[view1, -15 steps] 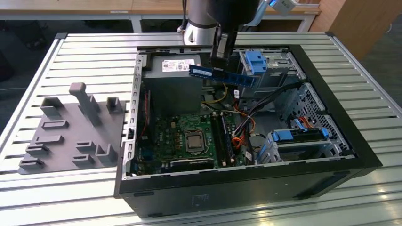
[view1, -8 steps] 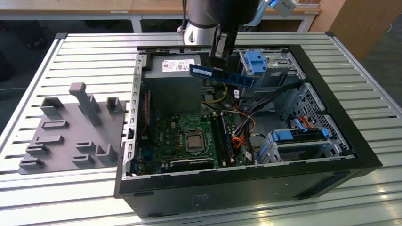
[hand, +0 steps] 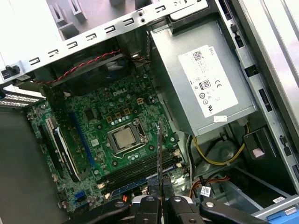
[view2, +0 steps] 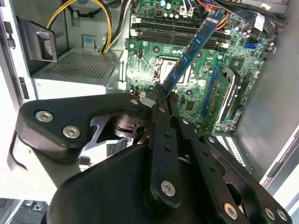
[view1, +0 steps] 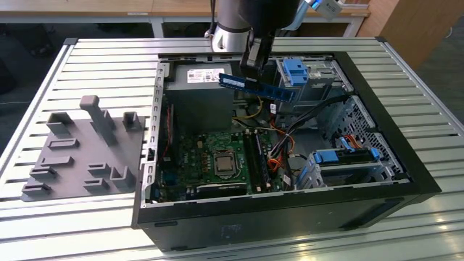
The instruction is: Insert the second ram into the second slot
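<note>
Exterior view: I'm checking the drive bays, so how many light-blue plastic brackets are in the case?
2. One light-blue plastic bracket stands at the far end, beside the thin blue ram stick; the other lies nearer the camera, on the exterior view's right. More may be hidden.

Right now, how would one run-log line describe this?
gripper: shut on second ram | position: above motherboard, clear of slots | insertion: not yet done

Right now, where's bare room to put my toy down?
Free: silver slatted table beyond the grey plastic holder block, and on the exterior view's right of the black computer case. Crowded: inside the case, with green circuit board, cables, and gripper holding the thin blue ram stick.
</note>
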Motion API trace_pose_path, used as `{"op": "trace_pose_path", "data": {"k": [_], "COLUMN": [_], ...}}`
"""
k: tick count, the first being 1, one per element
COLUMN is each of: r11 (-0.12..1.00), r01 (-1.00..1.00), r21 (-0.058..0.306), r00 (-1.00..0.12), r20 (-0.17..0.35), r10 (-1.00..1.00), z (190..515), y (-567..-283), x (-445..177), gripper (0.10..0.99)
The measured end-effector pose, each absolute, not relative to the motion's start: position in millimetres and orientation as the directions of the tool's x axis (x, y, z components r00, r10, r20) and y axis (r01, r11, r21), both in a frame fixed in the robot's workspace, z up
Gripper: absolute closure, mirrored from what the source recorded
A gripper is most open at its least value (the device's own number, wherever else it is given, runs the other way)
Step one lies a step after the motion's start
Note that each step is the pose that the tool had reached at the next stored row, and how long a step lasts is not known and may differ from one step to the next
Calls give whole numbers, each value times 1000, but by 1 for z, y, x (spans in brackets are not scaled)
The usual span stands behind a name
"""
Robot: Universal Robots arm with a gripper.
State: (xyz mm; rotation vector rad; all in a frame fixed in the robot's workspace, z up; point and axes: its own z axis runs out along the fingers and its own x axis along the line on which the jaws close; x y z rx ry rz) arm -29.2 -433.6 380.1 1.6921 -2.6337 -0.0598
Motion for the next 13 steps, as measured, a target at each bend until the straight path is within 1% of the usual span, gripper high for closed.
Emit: {"op": "trace_pose_path", "data": {"k": [13], "r11": [476], "r01": [-879], "r21": [38], "r00": [-477], "r20": [-12], "r10": [-879], "z": [380], "y": [-434], "x": [-29], "gripper": [949]}}
